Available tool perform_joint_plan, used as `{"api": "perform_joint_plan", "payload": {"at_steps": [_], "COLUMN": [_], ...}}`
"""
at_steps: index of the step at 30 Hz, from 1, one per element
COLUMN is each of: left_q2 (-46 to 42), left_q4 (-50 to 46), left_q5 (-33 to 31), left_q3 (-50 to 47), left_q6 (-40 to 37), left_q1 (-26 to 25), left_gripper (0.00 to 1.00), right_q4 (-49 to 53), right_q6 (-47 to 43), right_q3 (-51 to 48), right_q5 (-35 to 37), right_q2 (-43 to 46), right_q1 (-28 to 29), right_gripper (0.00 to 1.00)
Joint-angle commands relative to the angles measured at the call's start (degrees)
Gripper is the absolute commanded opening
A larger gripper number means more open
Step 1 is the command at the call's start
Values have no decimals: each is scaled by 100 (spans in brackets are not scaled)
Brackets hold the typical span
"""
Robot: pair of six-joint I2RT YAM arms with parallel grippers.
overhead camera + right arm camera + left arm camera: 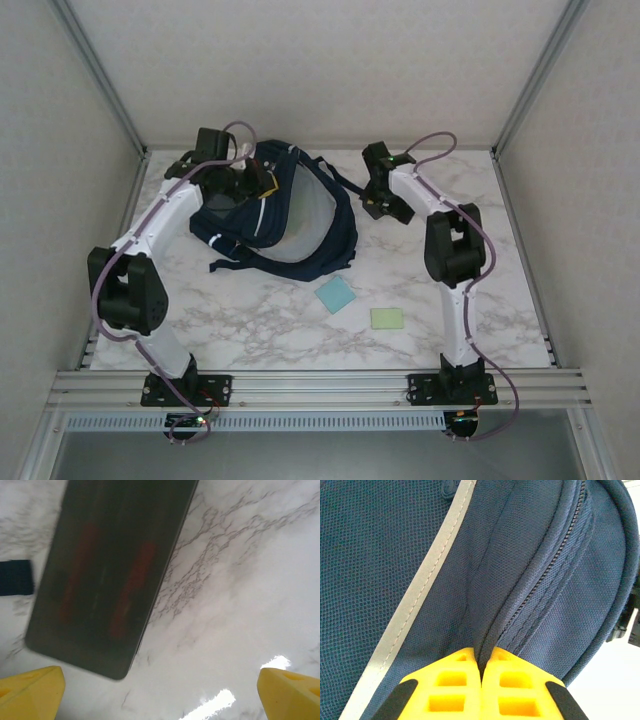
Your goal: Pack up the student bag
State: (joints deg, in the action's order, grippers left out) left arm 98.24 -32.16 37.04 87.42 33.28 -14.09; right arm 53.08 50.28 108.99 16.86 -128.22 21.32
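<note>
Hard to read first: dark slab [107, 575] under my right wrist cam is motion-blurred, red marks on it unreadable, its 12 o'clock end cut off by the frame. A navy strap end [15, 577] pokes in at 9 o'clock, the rest cropped. From the top cam I can't tell what's inside the student bag [335, 235]; I see only pale lining in the open mouth.

Student bag lies on the tabletop [480, 300], toward 11 o'clock from centre, mouth gaping. Teal square [335, 294] sits near its 6 o'clock edge, green square [387, 318] further out at 5 o'clock, and the two are apart.

Left arm: elbow high at 8 o'clock, forearm running up to the bag's 10 o'clock rim. Left claw [482, 672] is pinched tight on a fold of bag fabric right beside the zipper [550, 565], with the pale stripe [420, 605] off at 9 o'clock.

Right arm: elbow up at 3 o'clock, wrist pointing down just off the bag's 2 o'clock side. Right claw [160, 697] is spread wide and holds nothing, yellow tips at the frame's two bottom corners.
</note>
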Motion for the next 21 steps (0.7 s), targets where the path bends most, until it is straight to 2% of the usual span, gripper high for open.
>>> {"api": "perform_joint_plan", "payload": {"at_steps": [1, 4, 15, 21], "left_q2": [-364, -385, -424, -454], "left_q4": [70, 63, 34, 17], "left_q5": [145, 138, 133, 94], "left_q3": [-140, -194, -234, -234], "left_q6": [159, 153, 161, 169], "left_q1": [75, 73, 47, 29], "left_gripper": [0, 0, 0, 0], "right_q4": [34, -300, -229, -161], "right_q6": [71, 58, 165, 296], "right_q3": [376, 486, 1525, 1588], "right_q5": [10, -104, -546, -631], "right_q2": [-182, -290, -1260, -1415], "right_q1": [-73, -80, -158, -216], "right_gripper": [99, 99, 99, 99]}}
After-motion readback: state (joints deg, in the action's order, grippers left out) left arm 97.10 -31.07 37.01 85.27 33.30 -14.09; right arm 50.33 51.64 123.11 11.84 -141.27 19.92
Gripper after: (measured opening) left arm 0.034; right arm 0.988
